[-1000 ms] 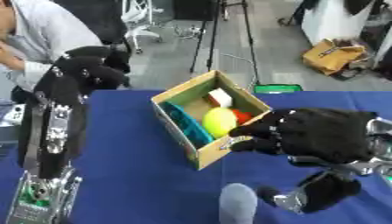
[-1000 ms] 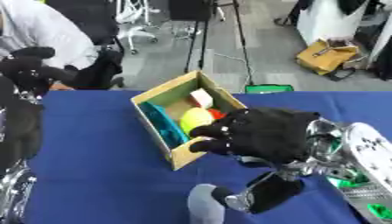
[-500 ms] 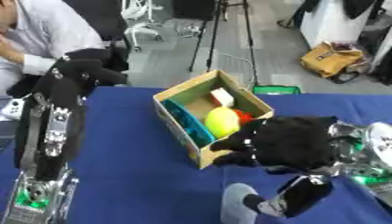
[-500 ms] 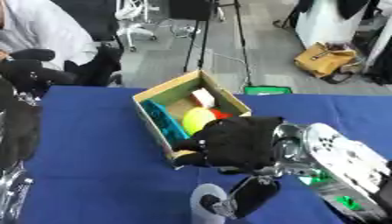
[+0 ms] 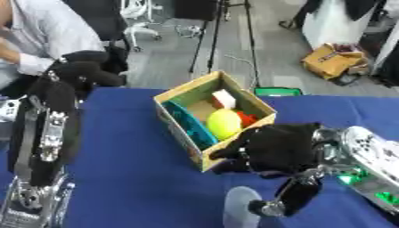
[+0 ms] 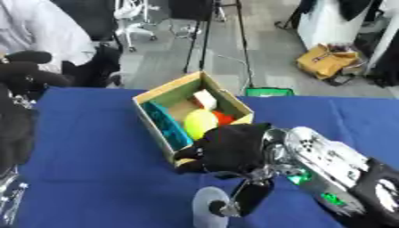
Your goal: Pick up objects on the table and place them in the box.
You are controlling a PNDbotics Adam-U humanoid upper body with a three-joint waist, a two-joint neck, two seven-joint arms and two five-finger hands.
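Box: the cardboard box [image 5: 189,91] sits open on the blue table [image 5: 124,160], turned corner-on to the robot; inside it a yellow ball [image 5: 224,124], a red thing [image 5: 246,119], a white block [image 5: 224,99] and a teal piece [image 5: 186,124] standing along the near-left wall.

Right hand: the right hand [image 5: 269,147] is low at the box's near corner, fingers held out nearly straight in front of the cardboard edge; whether they pinch anything I cannot tell from here.

Left hand: the left hand [image 5: 82,73] is raised at the table's far left, fingers curled in, carrying nothing I can see.

Still on the table: a pale grey rounded object [image 5: 241,211] lies just below the right hand, near the front edge (it looks like the one thing left to collect).

Handling: I would judge it light and smooth, perhaps slippery; best taken across its narrower width, thumb against fingers. The box looks light enough to slide if nudged.

Writing: none I can read on the box or anything else.
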